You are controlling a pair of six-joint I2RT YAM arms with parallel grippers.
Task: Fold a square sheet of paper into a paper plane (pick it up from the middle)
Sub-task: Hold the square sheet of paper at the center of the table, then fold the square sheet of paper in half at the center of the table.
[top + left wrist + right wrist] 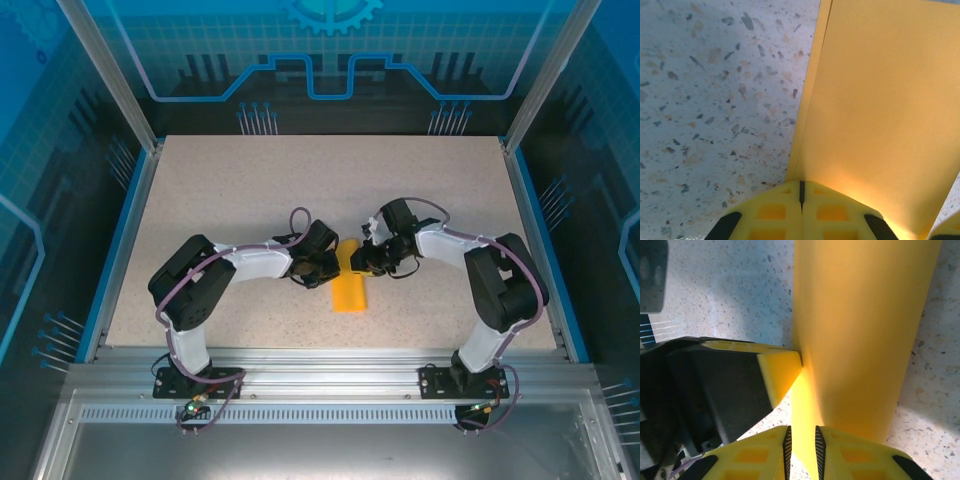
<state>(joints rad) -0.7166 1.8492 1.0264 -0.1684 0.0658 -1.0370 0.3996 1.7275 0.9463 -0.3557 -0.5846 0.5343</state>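
The folded orange-yellow sheet of paper [350, 290] lies mid-surface [220, 200], between the two arms. The left claw [801, 192] is clamped tight on the sheet's left edge, and the paper rises from its closed fingers. The right claw [801, 440] is narrow, with paper in the gap between its fingers; whether it actually pinches cannot be told.
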